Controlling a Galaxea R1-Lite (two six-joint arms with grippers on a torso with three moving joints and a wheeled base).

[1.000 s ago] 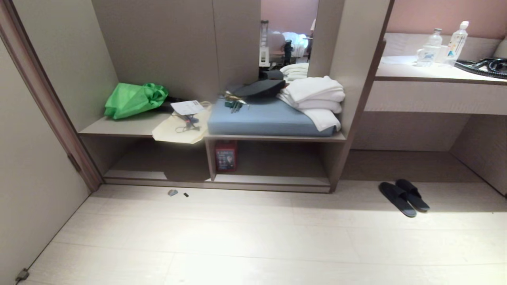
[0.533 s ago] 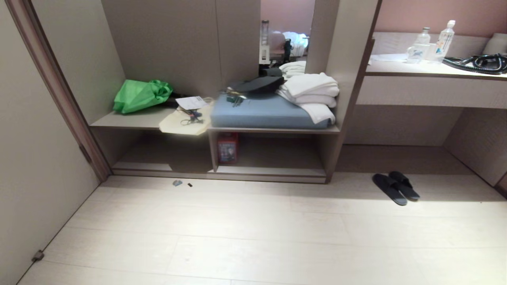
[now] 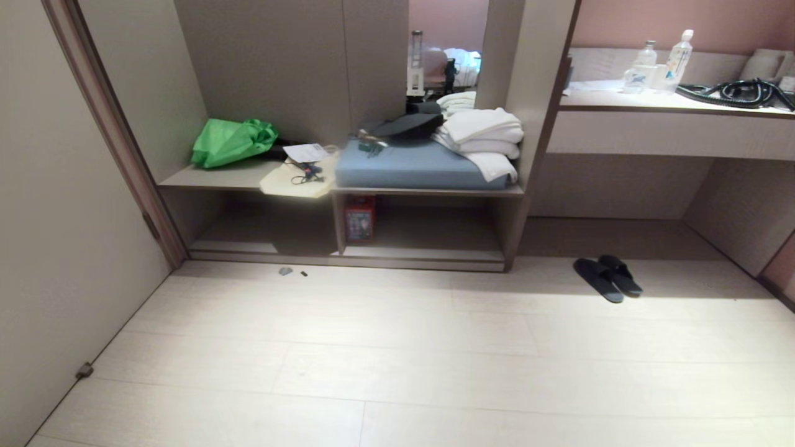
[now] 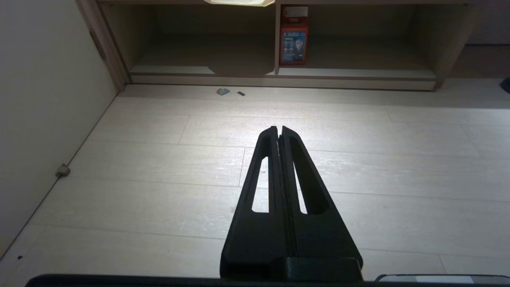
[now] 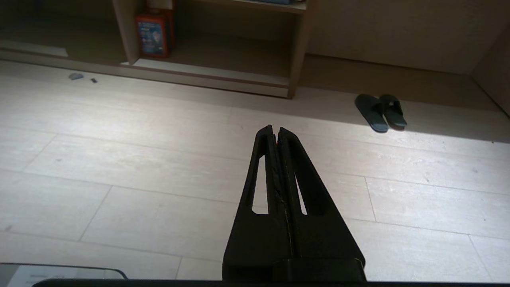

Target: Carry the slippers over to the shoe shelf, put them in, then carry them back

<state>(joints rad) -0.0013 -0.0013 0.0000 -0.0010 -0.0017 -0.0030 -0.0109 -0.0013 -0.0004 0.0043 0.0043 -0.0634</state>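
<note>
The dark blue-grey slippers [image 3: 607,279] lie side by side on the pale floor, right of the shoe shelf [image 3: 428,253], in front of the recess under the desk. In the right wrist view the slippers [image 5: 380,111] lie far ahead of my right gripper [image 5: 276,129], which is shut and empty above bare floor. My left gripper [image 4: 279,129] is also shut and empty, pointing toward the shoe shelf [image 4: 350,73]. Neither arm shows in the head view.
A red box [image 3: 359,218] stands in the shelf by the divider. Above lie a blue cushion [image 3: 410,171], white towels [image 3: 484,136], a green bag [image 3: 233,141] and a cream bag [image 3: 298,180]. Two small scraps [image 3: 286,271] lie on the floor. A wall [image 3: 56,205] runs along the left.
The whole view has shifted: shelf and slippers now look smaller and farther up the picture, with more floor in front, so the camera has backed away. The slippers lie as before.
</note>
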